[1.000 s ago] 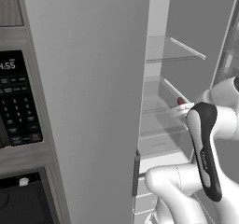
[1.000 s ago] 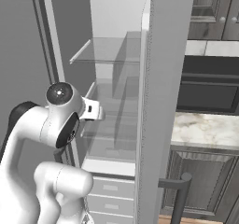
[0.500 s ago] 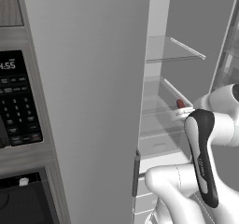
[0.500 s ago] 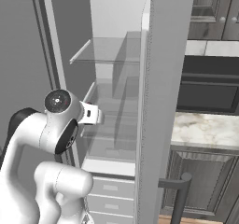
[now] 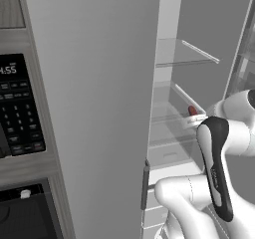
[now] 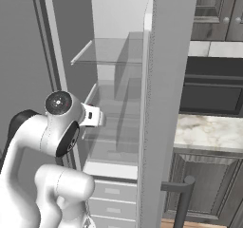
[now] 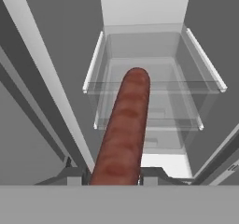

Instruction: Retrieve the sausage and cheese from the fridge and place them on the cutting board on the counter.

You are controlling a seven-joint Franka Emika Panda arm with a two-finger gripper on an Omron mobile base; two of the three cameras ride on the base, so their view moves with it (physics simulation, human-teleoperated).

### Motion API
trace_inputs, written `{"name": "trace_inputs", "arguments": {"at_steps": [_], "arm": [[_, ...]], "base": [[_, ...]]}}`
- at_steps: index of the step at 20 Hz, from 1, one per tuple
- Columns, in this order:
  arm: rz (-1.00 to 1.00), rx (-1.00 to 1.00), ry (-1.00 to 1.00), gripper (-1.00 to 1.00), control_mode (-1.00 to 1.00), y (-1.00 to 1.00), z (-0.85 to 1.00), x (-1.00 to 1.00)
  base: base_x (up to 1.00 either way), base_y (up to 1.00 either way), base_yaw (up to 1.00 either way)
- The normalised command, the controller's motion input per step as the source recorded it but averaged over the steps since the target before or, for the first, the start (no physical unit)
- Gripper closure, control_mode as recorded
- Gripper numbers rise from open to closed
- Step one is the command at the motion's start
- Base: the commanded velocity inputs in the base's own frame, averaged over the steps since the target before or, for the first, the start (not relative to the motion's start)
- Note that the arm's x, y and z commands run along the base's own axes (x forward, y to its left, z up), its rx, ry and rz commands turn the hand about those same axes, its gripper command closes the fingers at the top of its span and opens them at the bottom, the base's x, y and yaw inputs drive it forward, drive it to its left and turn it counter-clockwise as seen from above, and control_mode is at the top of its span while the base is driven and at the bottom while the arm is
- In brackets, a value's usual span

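Gripper jaws are closed on the sausage, which stands out between the two dark fingertips and points toward the back of the fridge in the hand view. From the left base camera, a small reddish end of the sausage peeks out just beside the white arm, level with the fridge's middle glass shelf — the gripper itself is partly visible there just below it. Beyond the sausage, the fridge interior steps back in clear shelves with white rails (each one bare where visible). In the right base view the open fridge door stands edge-on just right of the shelves, and right of the door lies the marbled counter over dark cabinets. Left of the fridge, in the left base view, sits a black keypad panel.
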Motion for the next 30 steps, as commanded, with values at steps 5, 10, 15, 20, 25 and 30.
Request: {"name": "trace_inputs", "arguments": {"at_steps": [5, 10, 15, 20, 25, 30], "arm": [[0.0, 0.0, 0.0, 1.0, 1.0, 0.0, 0.0, 0.0], [0.0, 0.0, 0.0, 1.0, 1.0, 0.0, 0.0, 0.0], [0.0, 0.0, 0.0, 1.0, 1.0, 0.0, 0.0, 0.0], [0.0, 0.0, 0.0, 1.0, 1.0, 0.0, 0.0, 0.0], [0.0, 0.0, 0.0, 1.0, 1.0, 0.0, 0.0, 0.0], [0.0, 0.0, 0.0, 1.0, 1.0, 0.0, 0.0, 0.0]], "base": [[-0.48, 0.01, 0.0], [-0.69, 0.28, 0.0], [-1.0, 0.54, -0.16], [-0.75, 0.5, -0.53], [-0.91, 0.24, -0.7], [-0.49, 0.04, -0.83]]}}
